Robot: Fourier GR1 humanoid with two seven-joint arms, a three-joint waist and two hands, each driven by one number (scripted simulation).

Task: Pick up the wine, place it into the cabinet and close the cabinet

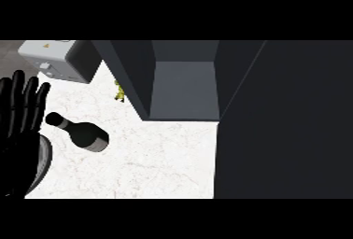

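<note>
Head view: left hand (21, 112) open, fingers straight, beside the wine bottle (84, 132) on the counter (151, 158)

No readable text, labels or signs

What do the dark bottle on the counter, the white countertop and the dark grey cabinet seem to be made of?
The dark wine bottle looks like glossy dark glass, judging by a faint sheen on its body, though that is uncertain. The white countertop looks like polished marble or stone, with faint pinkish-grey veining. The dark grey open cabinet looks like matt painted board, with flat, even panels and no shine.
</note>
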